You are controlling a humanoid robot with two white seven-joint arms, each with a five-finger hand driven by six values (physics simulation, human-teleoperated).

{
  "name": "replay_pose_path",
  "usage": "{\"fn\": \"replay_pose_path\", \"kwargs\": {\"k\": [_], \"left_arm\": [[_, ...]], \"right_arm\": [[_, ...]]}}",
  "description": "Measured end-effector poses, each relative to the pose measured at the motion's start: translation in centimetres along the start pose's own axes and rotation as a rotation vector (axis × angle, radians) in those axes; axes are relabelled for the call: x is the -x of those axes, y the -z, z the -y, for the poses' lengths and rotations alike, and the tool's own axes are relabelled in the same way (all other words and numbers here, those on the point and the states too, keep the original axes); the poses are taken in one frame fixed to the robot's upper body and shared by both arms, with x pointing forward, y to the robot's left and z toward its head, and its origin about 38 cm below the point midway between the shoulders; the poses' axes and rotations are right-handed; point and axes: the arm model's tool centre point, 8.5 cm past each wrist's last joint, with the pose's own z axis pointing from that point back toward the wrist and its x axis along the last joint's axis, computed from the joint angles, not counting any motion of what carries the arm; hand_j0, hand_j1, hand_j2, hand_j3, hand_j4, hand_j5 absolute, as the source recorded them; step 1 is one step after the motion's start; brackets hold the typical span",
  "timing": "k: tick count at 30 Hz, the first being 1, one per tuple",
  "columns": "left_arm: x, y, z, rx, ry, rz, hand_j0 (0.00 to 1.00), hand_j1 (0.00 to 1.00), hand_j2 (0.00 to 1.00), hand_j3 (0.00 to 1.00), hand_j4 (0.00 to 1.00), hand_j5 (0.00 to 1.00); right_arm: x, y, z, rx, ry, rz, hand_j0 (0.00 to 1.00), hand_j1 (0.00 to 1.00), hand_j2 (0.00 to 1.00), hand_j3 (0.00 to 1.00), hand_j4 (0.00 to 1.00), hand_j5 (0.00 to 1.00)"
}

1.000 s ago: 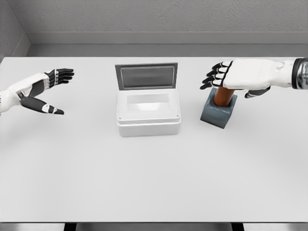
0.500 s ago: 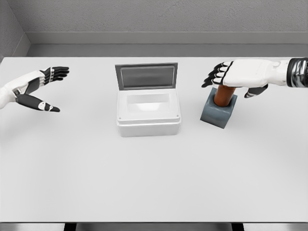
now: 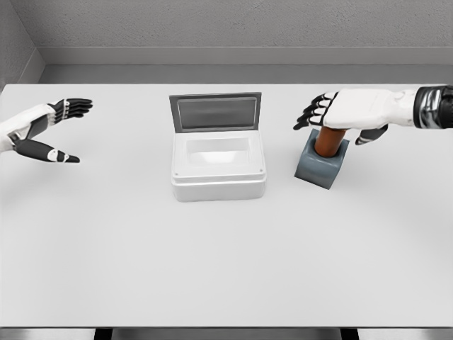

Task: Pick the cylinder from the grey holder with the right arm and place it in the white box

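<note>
Since 1 second ago, my left hand (image 3: 42, 131) has drifted toward the table's left edge, while my right hand (image 3: 347, 113) has barely shifted.

Right fingers (image 3: 311, 117) are spread and hold nothing; the palm hovers over the brown cylinder (image 3: 328, 142), which stands upright in the grey holder (image 3: 320, 166), right of the white box (image 3: 219, 166). If I close from here, I risk catching only the top, tilting the cylinder or dragging the holder along.

No text, label or number seems readable on the white box (image 3: 218, 170) or grey holder (image 3: 320, 164).
</note>
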Motion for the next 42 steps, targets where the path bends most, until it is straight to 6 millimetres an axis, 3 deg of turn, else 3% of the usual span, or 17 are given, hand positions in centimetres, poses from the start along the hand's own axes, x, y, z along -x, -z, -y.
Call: {"fn": "replay_pose_path", "kwargs": {"k": [1,3,4,7,8,11,19,24,30,36,42], "left_arm": [[0.0,0.0,0.0,-0.002,0.003,0.005,0.96,0.96,0.96,0.96,0.96,0.96],[-0.1,-0.1,-0.1,-0.006,0.006,0.012,0.89,0.89,0.89,0.89,0.89,0.89],[-0.1,-0.1,-0.1,-0.007,0.007,0.015,0.95,0.95,0.95,0.95,0.95,0.95],[0.0,-0.2,-0.1,-0.010,0.005,0.016,0.91,0.91,0.91,0.91,0.91,0.91],[0.0,-0.3,-0.2,-0.013,0.002,0.018,0.96,0.96,0.96,0.96,0.96,0.96],[0.0,-0.3,-0.2,-0.015,0.001,0.017,1.00,1.00,1.00,1.00,1.00,1.00],[0.3,-0.5,-0.5,-0.024,0.001,0.009,1.00,1.00,1.00,1.00,1.00,1.00],[0.2,-0.5,-0.6,-0.027,0.001,0.008,1.00,1.00,1.00,1.00,1.00,1.00],[0.5,-0.9,-1.1,-0.049,-0.001,-0.004,1.00,1.00,1.00,1.00,1.00,1.00],[1.6,-1.4,-0.8,-0.065,-0.016,-0.025,1.00,1.00,1.00,1.00,1.00,1.00],[3.1,-0.2,0.5,-0.078,-0.060,-0.028,1.00,1.00,1.00,1.00,1.00,1.00]], "right_arm": [[0.0,0.0,-0.1,-0.001,0.001,0.000,1.00,1.00,1.00,1.00,1.00,1.00],[0.0,0.1,-0.1,-0.002,0.001,0.002,1.00,1.00,1.00,1.00,1.00,1.00],[0.0,0.2,0.0,-0.002,0.000,0.002,1.00,1.00,1.00,1.00,1.00,1.00],[0.0,0.2,0.0,-0.002,0.001,0.003,1.00,1.00,1.00,1.00,1.00,1.00],[0.0,0.2,0.0,-0.002,0.001,0.003,0.98,0.98,0.98,0.98,0.98,0.98],[0.0,0.2,0.0,-0.001,0.000,0.003,0.56,0.56,0.56,0.56,0.56,0.56],[0.0,0.2,0.0,0.000,0.001,0.003,0.27,0.27,0.27,0.27,0.27,0.27],[0.3,-0.3,0.2,-0.001,-0.003,-0.008,0.23,0.23,0.23,0.23,0.23,0.23],[1.0,-3.0,2.3,0.026,-0.054,-0.055,0.23,0.23,0.23,0.23,0.23,0.23],[-2.5,0.1,6.5,0.117,-0.140,0.062,0.23,0.23,0.23,0.23,0.23,0.23],[-5.3,3.3,9.1,0.146,-0.194,0.160,0.24,0.24,0.24,0.24,0.24,0.24]]}}
